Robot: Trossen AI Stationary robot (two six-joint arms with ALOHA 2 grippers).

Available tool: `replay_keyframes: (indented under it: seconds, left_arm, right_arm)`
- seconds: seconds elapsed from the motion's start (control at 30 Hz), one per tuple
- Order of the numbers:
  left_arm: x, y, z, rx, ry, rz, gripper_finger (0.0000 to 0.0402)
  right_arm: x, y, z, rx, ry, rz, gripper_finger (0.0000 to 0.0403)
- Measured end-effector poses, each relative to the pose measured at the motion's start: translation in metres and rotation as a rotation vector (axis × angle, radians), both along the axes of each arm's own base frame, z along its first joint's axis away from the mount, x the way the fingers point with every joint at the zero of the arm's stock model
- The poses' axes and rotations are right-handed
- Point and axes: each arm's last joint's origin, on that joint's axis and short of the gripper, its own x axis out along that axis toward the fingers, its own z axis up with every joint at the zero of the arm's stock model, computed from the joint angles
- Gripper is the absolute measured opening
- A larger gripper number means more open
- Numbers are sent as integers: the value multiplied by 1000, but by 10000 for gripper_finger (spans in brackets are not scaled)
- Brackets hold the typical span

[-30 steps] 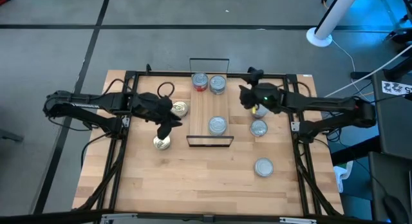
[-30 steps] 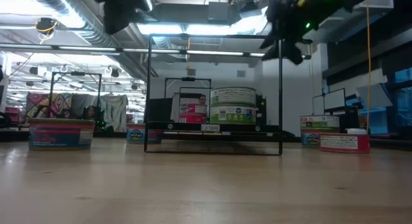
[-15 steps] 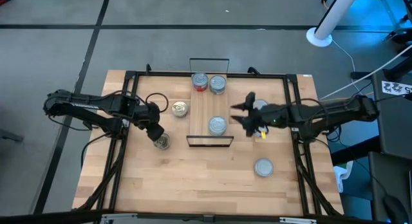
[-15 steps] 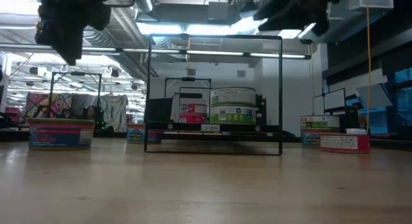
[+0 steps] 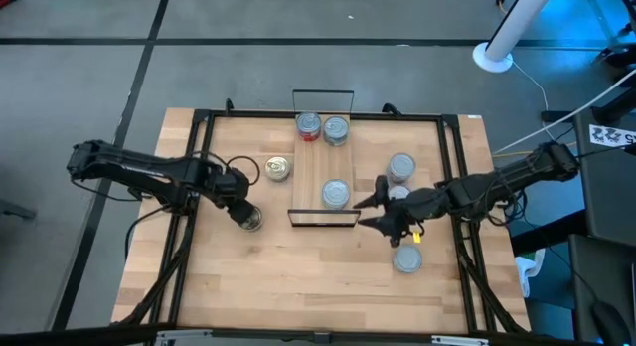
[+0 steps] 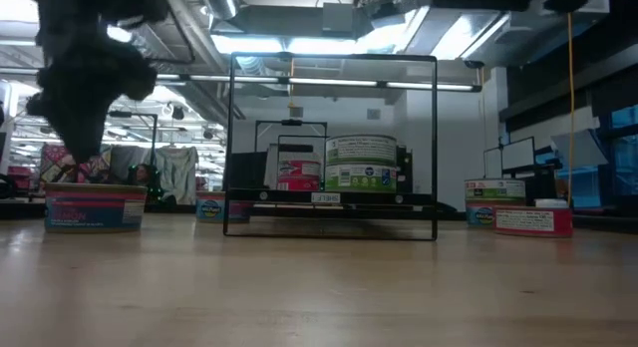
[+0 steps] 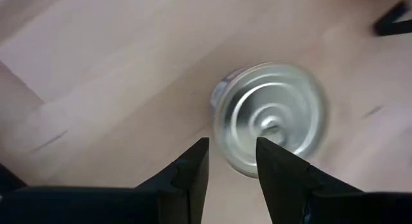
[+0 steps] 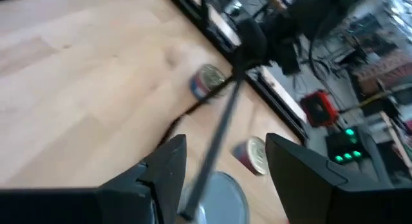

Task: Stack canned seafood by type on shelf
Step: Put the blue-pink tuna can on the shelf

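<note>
Left gripper (image 5: 241, 209): above the silver-topped round tin (image 5: 249, 220) on the left of the pale wooden tabletop (image 5: 298, 286); dark fingers (image 7: 193, 169) parted a little, nothing between them, tin top (image 7: 273, 118) just past the tips in the wrist view.
Same tin, low view: red-and-blue labelled tin (image 6: 95, 206) at far left, dark mass of the gripper directly over it.
Right gripper (image 5: 381, 211): just right of the shelf's near end, over the table; fingers (image 8: 168, 161) partly open, gripping nothing.
Shelf (image 5: 320, 162): narrow light-wood board with thin black wire end frames, mid-table, running near to far.
On shelf, far end: red-labelled silver-topped tin (image 5: 309, 126) and grey-sided tin (image 5: 336, 130), side by side.
On shelf, near end: a silver-topped stack of two tins.
Left of shelf: gold-topped tin (image 5: 277, 168), near the board, not on it.
Right of shelf: silver tin (image 5: 401, 167) farther off; another silver tin (image 5: 398, 194) partly under the right arm.
Near right: lone silver tin (image 5: 406, 258) on the tabletop, apart from the shelf.
</note>
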Motion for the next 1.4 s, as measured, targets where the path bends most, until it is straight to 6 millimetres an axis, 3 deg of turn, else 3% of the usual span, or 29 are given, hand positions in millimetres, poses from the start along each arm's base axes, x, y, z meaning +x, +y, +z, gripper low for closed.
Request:
replay_keyframes:
  seconds: [0.23,0.57,0.97,1.4]
  left_arm:
    - [-6,0,-30,-27,6,41,123]
    - [-5,-2,-47,-94,-76,57,121]
    - [3,-3,-50,-133,-178,15,10]
    - [10,-7,-47,-165,-260,13,1]
  right_arm:
    - [5,19,-13,-17,41,59,214]
    - [29,32,-52,-64,156,68,214]
    - [52,43,-97,-105,243,71,214]
    - [72,52,-109,-35,111,103,214]
